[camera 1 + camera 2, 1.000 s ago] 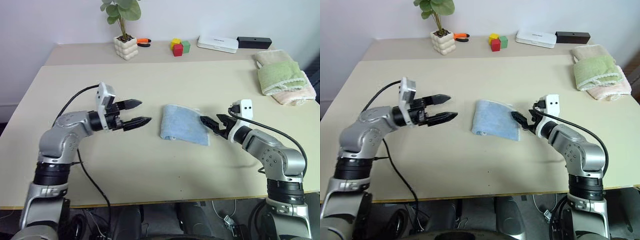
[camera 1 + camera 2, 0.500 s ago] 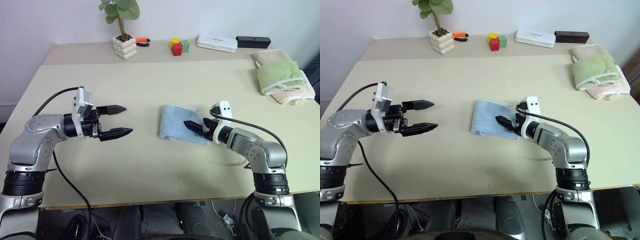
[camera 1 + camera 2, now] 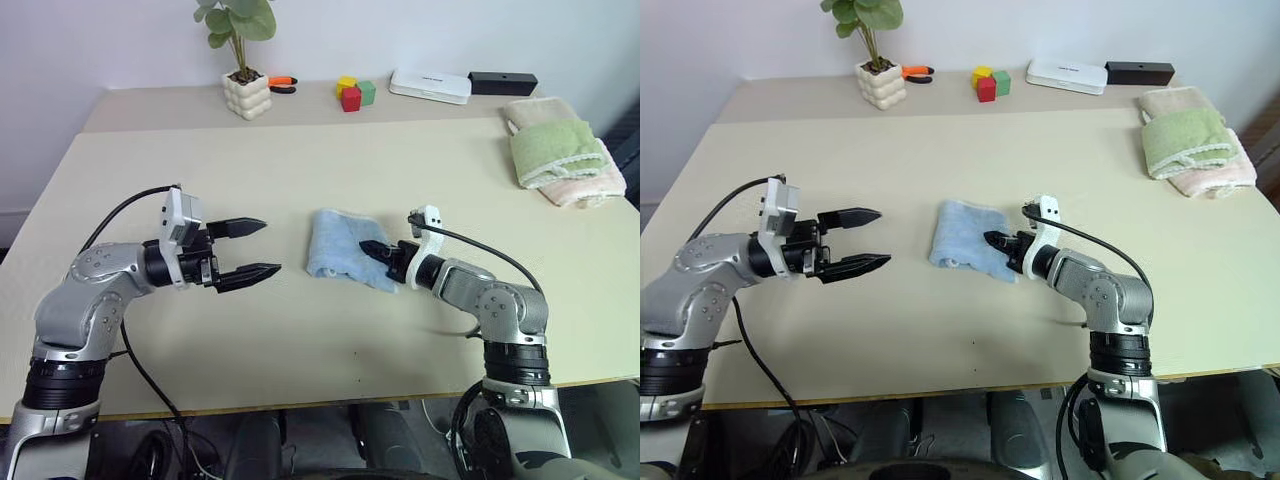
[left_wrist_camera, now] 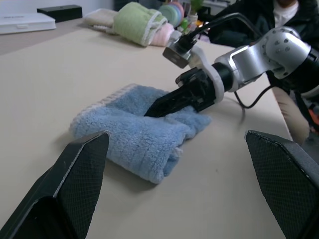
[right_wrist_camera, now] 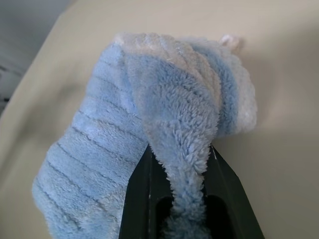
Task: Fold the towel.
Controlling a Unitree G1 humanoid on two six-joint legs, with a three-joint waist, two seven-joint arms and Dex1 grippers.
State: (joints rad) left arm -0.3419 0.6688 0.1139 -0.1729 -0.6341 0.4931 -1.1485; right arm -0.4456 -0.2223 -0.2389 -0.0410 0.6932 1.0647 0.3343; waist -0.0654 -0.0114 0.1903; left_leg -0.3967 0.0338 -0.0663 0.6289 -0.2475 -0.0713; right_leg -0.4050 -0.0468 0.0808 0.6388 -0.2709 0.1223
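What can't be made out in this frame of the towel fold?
- Light blue terry towel: underside and inner layers hidden by its own fold, head views.
- Right gripper fingertips: buried in the cloth, right wrist view.
- Pale pink folded towel: mostly covered by the green folded towel.

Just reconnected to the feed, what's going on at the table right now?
The right gripper has pinched a fold of the light blue towel, which lies bunched mid-table. The left gripper hovers open beside it, not touching. Three other folded towels sit stacked at the far right corner.
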